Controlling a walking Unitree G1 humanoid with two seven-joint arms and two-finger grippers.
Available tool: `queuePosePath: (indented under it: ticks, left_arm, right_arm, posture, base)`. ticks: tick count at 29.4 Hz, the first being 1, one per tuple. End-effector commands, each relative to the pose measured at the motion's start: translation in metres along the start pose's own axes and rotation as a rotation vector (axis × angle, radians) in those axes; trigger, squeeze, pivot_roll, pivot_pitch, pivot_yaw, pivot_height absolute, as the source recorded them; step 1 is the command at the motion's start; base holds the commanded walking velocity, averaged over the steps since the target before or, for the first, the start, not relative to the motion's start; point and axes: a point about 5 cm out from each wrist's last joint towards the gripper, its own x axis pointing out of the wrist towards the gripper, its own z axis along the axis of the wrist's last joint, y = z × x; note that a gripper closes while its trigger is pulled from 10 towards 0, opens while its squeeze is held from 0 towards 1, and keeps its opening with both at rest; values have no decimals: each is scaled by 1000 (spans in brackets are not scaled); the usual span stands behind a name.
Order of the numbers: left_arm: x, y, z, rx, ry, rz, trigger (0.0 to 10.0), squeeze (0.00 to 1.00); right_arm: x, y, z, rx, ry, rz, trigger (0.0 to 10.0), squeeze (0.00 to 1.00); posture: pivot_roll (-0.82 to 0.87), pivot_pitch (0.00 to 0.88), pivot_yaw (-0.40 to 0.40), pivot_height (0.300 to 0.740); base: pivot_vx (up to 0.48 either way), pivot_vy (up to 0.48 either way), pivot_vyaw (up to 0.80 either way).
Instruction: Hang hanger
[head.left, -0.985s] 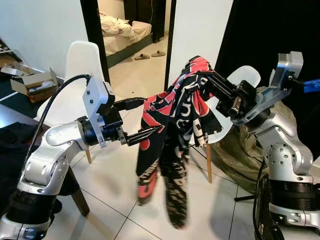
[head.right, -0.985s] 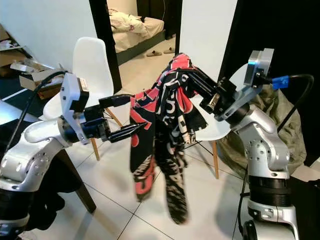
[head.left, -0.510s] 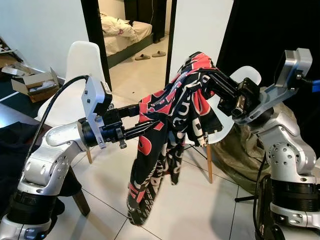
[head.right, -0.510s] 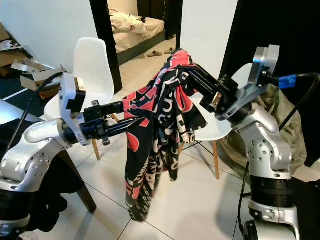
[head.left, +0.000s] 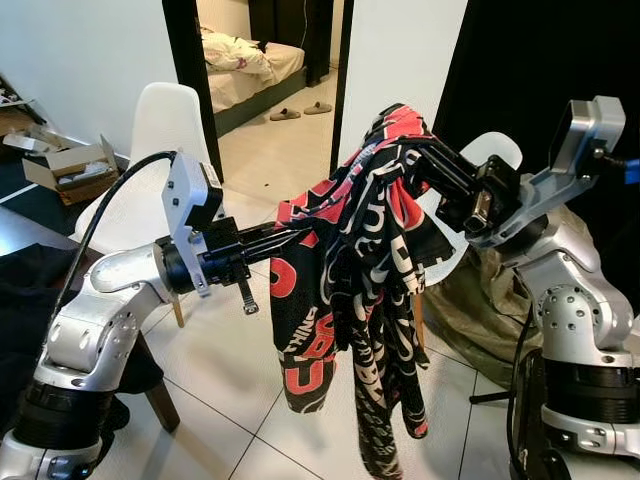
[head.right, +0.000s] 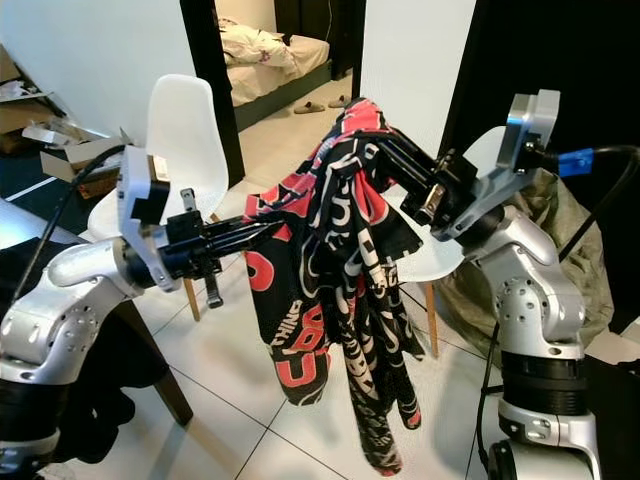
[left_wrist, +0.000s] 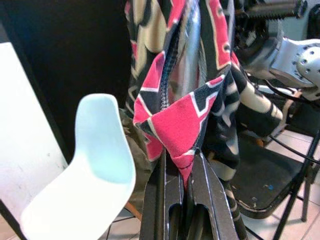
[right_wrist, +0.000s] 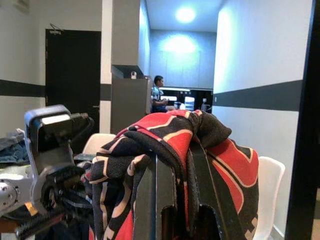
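Two grippers share one limp patterned garment (head.left: 350, 290).
Our left gripper (left_wrist: 184, 167) and right gripper (right_wrist: 172, 150) both have jaws clamped on soft, light cloth; we'd hold near its top fold.

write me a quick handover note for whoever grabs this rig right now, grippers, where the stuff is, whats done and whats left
Left gripper: shut on a red corner of the red, black and white patterned garment, held out at chest height.
Right gripper: raised, with the garment's top bunched over its fingers; whether it is clamped cannot be told.
The garment hangs between the two arms, its tail dangling above the white tiled floor. A silvery bar, perhaps the hanger, shows inside the folds in the left wrist view.
Done: garment lifted, not spread.
Left: find a rail and hang it.
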Motion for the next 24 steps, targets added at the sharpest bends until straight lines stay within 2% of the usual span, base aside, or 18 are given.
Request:
queuePosePath:
  ticks: [1, 2, 3, 4, 5, 7, 8, 9, 13, 14, 15, 16, 17, 19, 20, 21, 24]
  left_arm:
    - [-6, 5, 3, 11, 9, 17, 0, 0]
    - [-10, 9, 6, 36, 14, 41, 0, 0]
    - [-10, 9, 6, 36, 14, 41, 0, 0]
    - [-13, 17, 12, 73, 8, 89, 0, 0]
    - [-15, 25, 18, 103, -3, 136, 0, 0]
    - [-15, 25, 18, 103, -3, 136, 0, 0]
    - [-17, 31, 24, 128, -19, 180, 0, 0]
    - [-17, 34, 27, 141, -31, 201, 0, 0]
    - [-17, 35, 29, 147, -36, 208, 0, 0]
    - [-17, 32, 27, 140, -24, 188, 0, 0]
    - [-17, 32, 27, 140, -24, 188, 0, 0]
    - [-19, 25, 20, 116, 23, 136, 0, 0]
    - [-19, 25, 20, 116, 23, 136, 0, 0]
    - [-26, 5, -9, 53, 182, 26, 0, 0]
    - [-26, 5, -9, 53, 182, 26, 0, 0]
    - [-31, -4, -25, 18, 256, -5, 0, 0]
    - [-34, -10, -34, -1, 297, -17, 0, 0]
  right_arm:
    - [0, 2, 0, -23, 11, 5, 0, 0]
    - [-3, 1, -12, -42, 94, -10, 0, 0]
    - [-3, 1, -12, -42, 94, -10, 0, 0]
    - [-7, 0, -29, -49, 201, -39, 0, 0]
    - [-11, -2, -44, -42, 280, -76, 3373, 0]
    - [-11, -2, -44, -42, 280, -76, 3373, 0]
    - [-16, -3, -58, -26, 339, -108, 10000, 1000]
    - [-19, 0, -68, -1, 373, -110, 10000, 1000]
    - [-21, 3, -74, 16, 388, -106, 10000, 1000]
    - [-25, 6, -84, 16, 444, -89, 10000, 1000]
    - [-25, 6, -84, 16, 444, -89, 10000, 1000]
    - [-32, 7, -94, -2, 527, -88, 10000, 1000]
    - [-32, 7, -94, -2, 527, -88, 10000, 1000]
    - [-50, 1, -113, -60, 692, -120, 10000, 1000]
    - [-50, 1, -113, -60, 692, -120, 10000, 1000]
    - [-55, -3, -117, -72, 724, -152, 10000, 1000]
    - [-58, -5, -119, -80, 737, -172, 10000, 1000]
  posture:
    - [14, 0, -28, 740]
    - [15, 0, -29, 740]
    - [15, 0, -29, 740]
    - [15, 0, -28, 740]
    - [17, 0, -30, 740]
    - [17, 0, -30, 740]
    - [22, 0, -30, 740]
    - [23, 0, -31, 740]
    - [23, 0, -31, 740]
    - [28, 0, -30, 740]
    - [28, 0, -30, 740]
    - [30, 0, -33, 740]
    - [30, 0, -33, 740]
    - [35, 0, -32, 740]
    - [35, 0, -32, 740]
    - [37, 0, -33, 740]
    - [38, 0, -33, 740]
  base:
    - [0, 0, 0]
    - [0, 0, 0]
    - [0, 0, 0]
    - [0, 0, 0]
    - [0, 0, 0]
    - [0, 0, 0]
    - [0, 0, 0]
    - [0, 0, 0]
    - [0, 0, 0]
    - [0, 0, 0]
    - [0, 0, 0]
    - [0, 0, 0]
    - [0, 0, 0]
    - [0, 0, 0]
    - [0, 0, 0]
    - [0, 0, 0]
    - [0, 0, 0]
